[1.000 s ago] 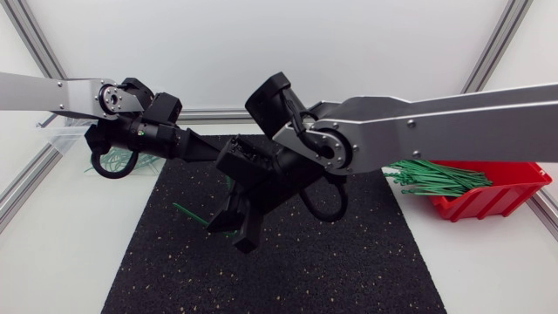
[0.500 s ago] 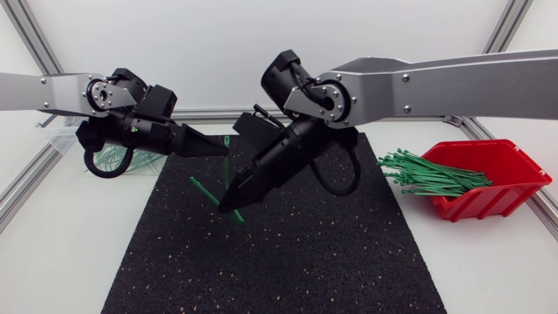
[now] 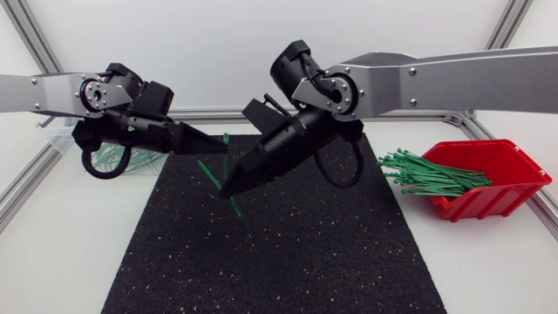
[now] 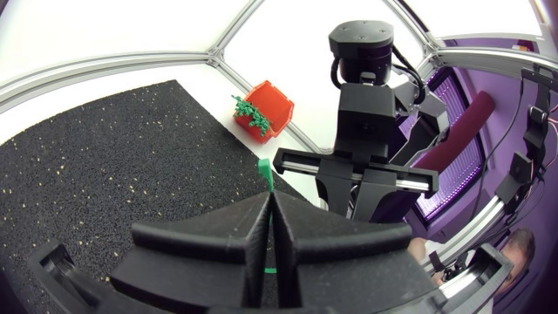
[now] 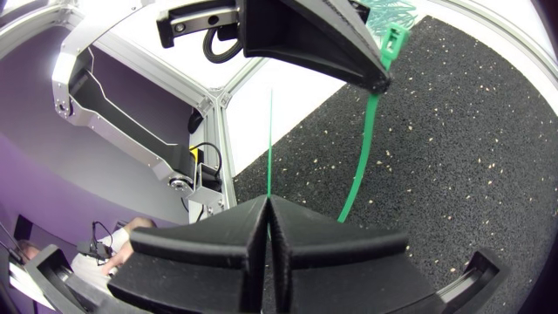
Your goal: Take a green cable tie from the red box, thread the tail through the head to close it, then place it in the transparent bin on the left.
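Green cable tie (image 3: pixel 207 172) in the air above the black mat (image 3: pixel 279 262), gripped at two ends. Left gripper (image 3: pixel 222 149) clenched on the end with the head, right gripper (image 3: pixel 229 187) clenched on the thin tail; the two tips near each other.

From the head view, only short green pieces visible around the black fingers, the grip itself hidden. From the left wrist view, a green strip pressed between both closed fingers, with the square head (image 4: pixel 264 166) sticking out just ahead of the tips and the body of the right gripper behind it. From the right wrist view, the thin tail (image 5: pixel 270 131) rising straight from between the shut fingers. Wider strap curving down from the left gripper ahead and passing behind the right fingers, the join of strap and tail hidden. Tail apart from the head, not yet threaded.

Red box (image 3: pixel 493 187) at the right side of the table, well apart, with a bundle of green ties (image 3: pixel 432 174) hanging over its rim toward the mat. Transparent bin (image 3: pixel 59 139) at the left, partly hidden behind the left arm. Green strands (image 3: pixel 118 160) in or beside it, not possible to tell which.
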